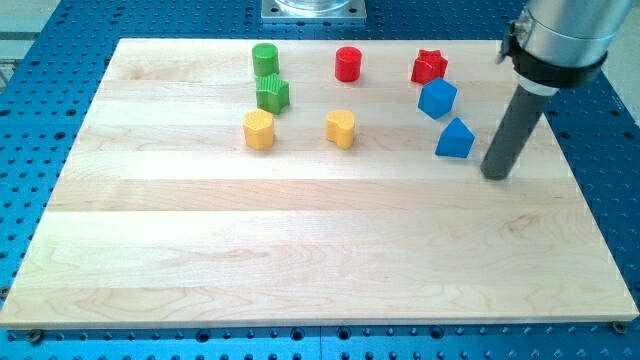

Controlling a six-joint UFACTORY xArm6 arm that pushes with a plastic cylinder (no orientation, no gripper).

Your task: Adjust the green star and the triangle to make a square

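Note:
The green star (272, 93) sits at the board's upper left, just below a green cylinder (264, 59). The blue triangle (455, 138) lies at the right, just below a blue cube (437, 98). My tip (496, 174) rests on the board just to the right of the blue triangle and slightly lower, a small gap away from it. The rod rises up and to the right into the arm's silver body (560, 35).
A red cylinder (347, 64) and a red star (429, 67) lie along the top. A yellow hexagon (259, 130) and a yellow heart (341, 128) sit below them. The wooden board (320, 250) lies on a blue perforated table.

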